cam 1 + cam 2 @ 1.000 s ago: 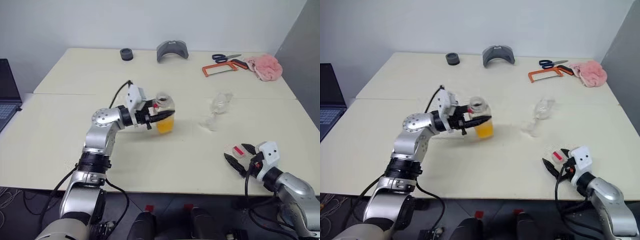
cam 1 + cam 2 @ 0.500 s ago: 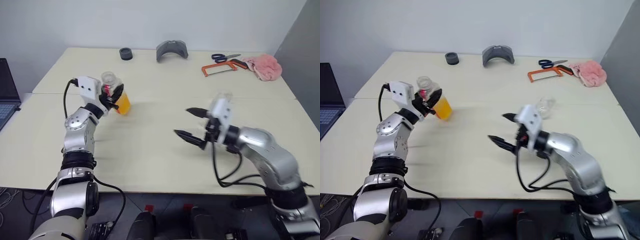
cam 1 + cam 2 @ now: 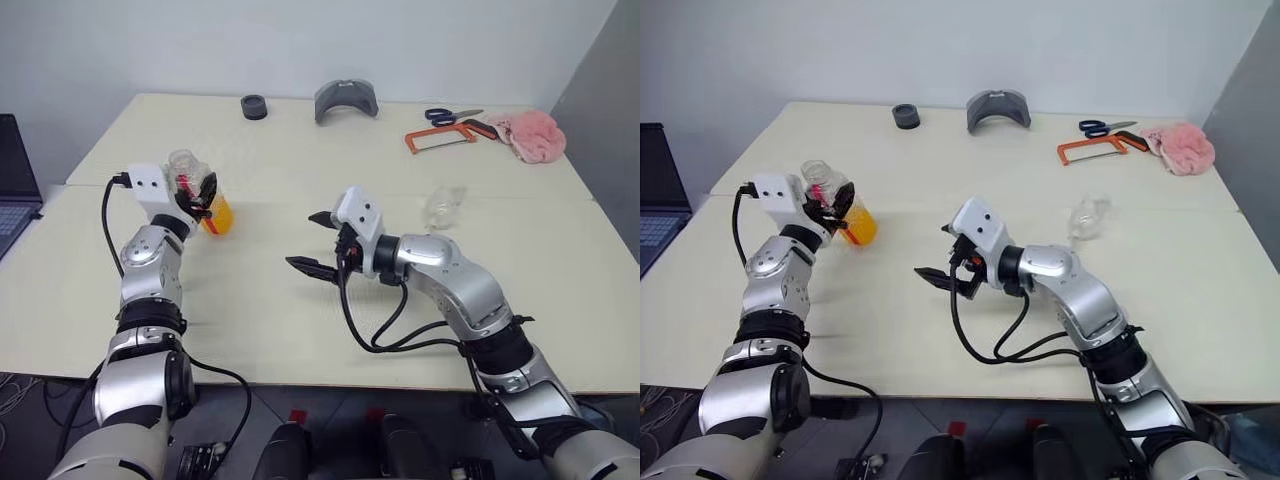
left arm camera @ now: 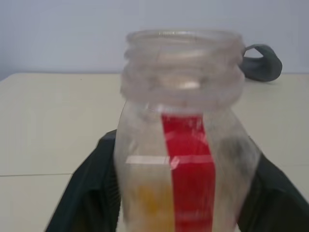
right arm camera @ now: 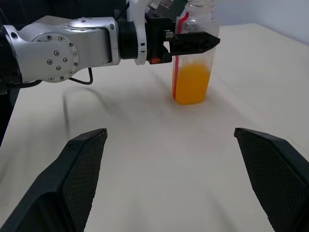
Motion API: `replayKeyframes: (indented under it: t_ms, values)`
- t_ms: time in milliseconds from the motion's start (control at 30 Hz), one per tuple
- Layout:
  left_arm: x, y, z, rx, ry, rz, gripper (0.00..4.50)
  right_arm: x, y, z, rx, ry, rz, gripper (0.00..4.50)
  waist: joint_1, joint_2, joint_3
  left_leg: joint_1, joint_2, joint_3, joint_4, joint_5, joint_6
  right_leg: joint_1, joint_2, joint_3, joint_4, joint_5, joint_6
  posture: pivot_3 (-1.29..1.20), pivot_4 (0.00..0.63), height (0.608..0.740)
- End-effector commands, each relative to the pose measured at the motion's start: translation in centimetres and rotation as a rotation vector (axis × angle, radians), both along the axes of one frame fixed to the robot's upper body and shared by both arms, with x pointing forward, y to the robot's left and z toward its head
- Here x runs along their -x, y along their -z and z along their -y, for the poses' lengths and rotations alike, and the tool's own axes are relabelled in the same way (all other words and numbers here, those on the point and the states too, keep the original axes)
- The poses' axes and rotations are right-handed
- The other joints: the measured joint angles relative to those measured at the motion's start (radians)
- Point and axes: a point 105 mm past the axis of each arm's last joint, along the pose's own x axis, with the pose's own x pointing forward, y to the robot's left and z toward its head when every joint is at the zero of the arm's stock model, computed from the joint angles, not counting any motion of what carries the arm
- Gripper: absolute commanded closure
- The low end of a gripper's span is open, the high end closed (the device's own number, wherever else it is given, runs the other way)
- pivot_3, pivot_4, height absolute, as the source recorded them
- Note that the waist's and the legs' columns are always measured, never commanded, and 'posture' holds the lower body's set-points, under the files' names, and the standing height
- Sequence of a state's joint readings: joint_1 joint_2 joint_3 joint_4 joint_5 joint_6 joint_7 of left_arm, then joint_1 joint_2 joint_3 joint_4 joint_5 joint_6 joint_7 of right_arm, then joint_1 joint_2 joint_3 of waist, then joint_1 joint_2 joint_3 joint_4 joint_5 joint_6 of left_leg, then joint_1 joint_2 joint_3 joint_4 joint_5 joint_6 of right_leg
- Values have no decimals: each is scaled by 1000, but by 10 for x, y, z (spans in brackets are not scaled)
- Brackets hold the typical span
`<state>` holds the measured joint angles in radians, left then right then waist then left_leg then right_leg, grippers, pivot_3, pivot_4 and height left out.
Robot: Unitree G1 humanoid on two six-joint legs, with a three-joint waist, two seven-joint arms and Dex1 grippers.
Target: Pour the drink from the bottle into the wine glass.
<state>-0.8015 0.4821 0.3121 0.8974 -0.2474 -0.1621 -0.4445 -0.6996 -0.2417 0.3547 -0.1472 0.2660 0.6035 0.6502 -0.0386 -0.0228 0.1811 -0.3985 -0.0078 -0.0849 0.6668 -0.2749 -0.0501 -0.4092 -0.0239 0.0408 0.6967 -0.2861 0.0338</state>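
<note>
Uncapped bottle (image 3: 196,190) w/ orange drink (image 5: 192,85) stands at 9 o'clock on worktop (image 3: 300,320), L gripper (image 4: 183,193) fingers flanking it; grip looks loose. R gripper (image 3: 318,243) wide, empty, mid-worktop. Wine glass (image 3: 441,204) at 3 o'clock, well apart. Risk: loose bottle tips, spills; long carry sloshes.

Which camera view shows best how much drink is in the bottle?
The right wrist view: the whole bottle stands side-on, its drink filling the lower part. The left wrist view shows the open neck close up; both eye views show it small.
</note>
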Motion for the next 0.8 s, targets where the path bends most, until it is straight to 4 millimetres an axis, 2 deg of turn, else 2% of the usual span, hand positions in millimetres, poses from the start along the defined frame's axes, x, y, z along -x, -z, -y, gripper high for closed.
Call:
replayKeyframes:
  t_ms: [33, 100, 267, 467, 800]
  values:
    - [1, -12, -4, -34, -9, 39, 484, 3, -13, 0, -26, -7, 42, 0, -3, 0, 0, 0, 0, 0, 0, 0, 0, 0, 0, 0, 0, 0, 0, 0, 150, 740]
    - [2, -10, -3, -39, -5, 32, 24, 4, -12, 1, -26, -3, 37, 0, -4, 0, 0, 0, 0, 0, 0, 0, 0, 0, 0, 0, 0, 0, 0, 0, 150, 740]
    - [4, 0, -2, -95, -5, 5, 24, 5, -8, 7, -19, 12, 23, 0, -5, 0, 0, 0, 0, 0, 0, -1, 1, 0, 0, 0, 0, 0, 0, 0, 150, 740]
    - [15, 22, -1, -138, -21, -24, 24, 7, 2, 18, 2, 40, 1, 0, -9, 0, 0, 0, 1, 0, -1, -1, 2, -1, 0, 0, 0, 0, 0, 0, 150, 740]
    - [44, 53, -2, -132, -68, -73, 24, 16, 17, 41, 27, 100, -36, 0, -8, 0, 0, 0, 2, 0, -1, -2, 3, -1, 0, 1, 0, 0, 0, 0, 150, 740]
